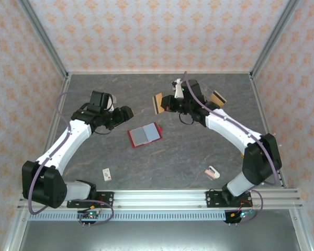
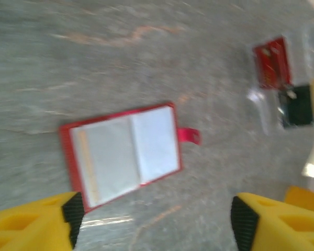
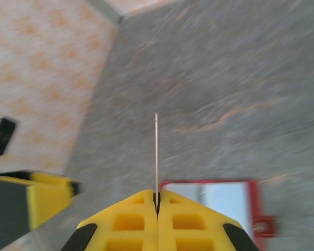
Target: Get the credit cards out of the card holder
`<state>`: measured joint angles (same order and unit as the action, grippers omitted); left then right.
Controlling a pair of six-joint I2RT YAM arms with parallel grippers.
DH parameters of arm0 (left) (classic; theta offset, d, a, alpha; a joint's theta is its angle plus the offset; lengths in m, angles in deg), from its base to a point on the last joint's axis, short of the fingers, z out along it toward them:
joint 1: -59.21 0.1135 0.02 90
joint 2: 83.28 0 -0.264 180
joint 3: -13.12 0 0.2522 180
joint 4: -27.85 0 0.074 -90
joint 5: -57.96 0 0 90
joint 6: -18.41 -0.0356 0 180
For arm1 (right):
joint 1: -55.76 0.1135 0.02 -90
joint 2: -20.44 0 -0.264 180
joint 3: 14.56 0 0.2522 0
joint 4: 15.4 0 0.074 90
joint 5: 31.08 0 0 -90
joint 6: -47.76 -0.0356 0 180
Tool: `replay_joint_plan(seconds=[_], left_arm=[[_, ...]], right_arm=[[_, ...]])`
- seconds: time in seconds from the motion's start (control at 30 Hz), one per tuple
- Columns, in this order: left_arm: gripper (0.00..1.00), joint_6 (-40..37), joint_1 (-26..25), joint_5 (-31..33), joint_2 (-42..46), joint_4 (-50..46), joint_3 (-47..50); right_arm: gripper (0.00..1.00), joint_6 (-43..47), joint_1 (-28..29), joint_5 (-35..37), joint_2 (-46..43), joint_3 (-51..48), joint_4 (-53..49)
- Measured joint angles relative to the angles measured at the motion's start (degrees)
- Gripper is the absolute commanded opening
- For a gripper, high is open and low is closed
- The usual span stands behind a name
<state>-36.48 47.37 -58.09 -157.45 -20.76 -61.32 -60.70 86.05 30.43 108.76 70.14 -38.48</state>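
Card holder (image 1: 145,135), one, lying open, two credit cards (image 1: 157,103) out, one clamped in right tool (image 3: 157,197), left tool (image 2: 156,214) apart

On my grey table (image 1: 188,157) lie the open card holder (image 1: 145,135), a tiny white card (image 1: 107,173) and a small pale object (image 1: 213,172)

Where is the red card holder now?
Top view: the red bifold card holder lies open, central on the grey table, below the thin tan card in the right gripper.

On table (image 1: 191,157), centrally: card holder (image 1: 145,135)
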Motion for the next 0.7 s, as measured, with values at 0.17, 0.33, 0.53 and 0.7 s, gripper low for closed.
replay_joint_plan(seconds=[0.17,0.33,0.53,0.7], left_arm=[[1.00,-5.0,0.0,11.5,1.0,-6.8,-0.8],[1.00,-8.4,0.0,16.9,0.9,-9.2,-0.8],[1.00,-9.8,0.0,19.2,-0.4,-11.0,-2.3],[1.00,-9.7,0.5,19.3,-1.4,-11.4,-2.7]], right_arm=[[0.00,14.5,-5.4,10.3,-3.6,1.1,-5.0],[0.00,27.9,-13.9,13.0,-3.1,2.1,-8.2],[0.00,40.5,-22.3,12.5,4.2,11.8,-15.1],[0.00,49.3,-27.7,10.2,10.5,18.3,-19.7]])
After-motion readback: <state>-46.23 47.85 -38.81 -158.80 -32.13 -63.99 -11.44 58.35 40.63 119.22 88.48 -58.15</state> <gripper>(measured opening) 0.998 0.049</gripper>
